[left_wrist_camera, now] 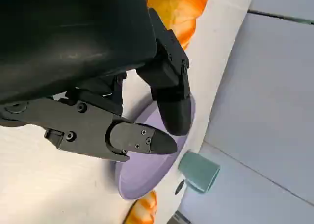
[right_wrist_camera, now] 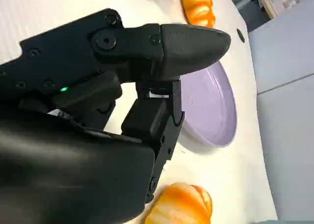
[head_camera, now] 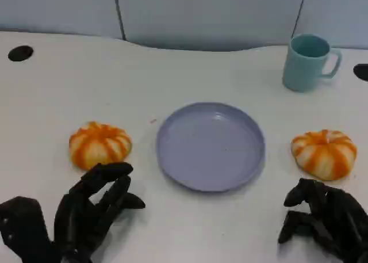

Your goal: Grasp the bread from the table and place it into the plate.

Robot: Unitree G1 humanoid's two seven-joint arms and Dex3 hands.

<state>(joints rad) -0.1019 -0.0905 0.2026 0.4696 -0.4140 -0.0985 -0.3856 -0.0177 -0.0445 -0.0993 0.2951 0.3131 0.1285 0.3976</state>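
Observation:
Two round orange-and-white striped breads lie on the white table, one left of the plate (head_camera: 99,144) and one right of it (head_camera: 324,152). The lavender plate (head_camera: 210,145) sits between them with nothing on it. My left hand (head_camera: 92,208) hovers above the table just in front of the left bread (left_wrist_camera: 179,8), fingers apart and holding nothing. At the lower right my right hand (head_camera: 322,217) sits just in front of the right bread (right_wrist_camera: 180,204), fingers loosely curled around nothing. The plate (left_wrist_camera: 142,172) (right_wrist_camera: 211,106) shows past the fingers in both wrist views.
A light teal mug (head_camera: 307,61) stands at the back right, beyond the plate. Dark round holes mark the table at the far left (head_camera: 20,53) and far right (head_camera: 361,71). A grey wall panel runs behind the table's far edge.

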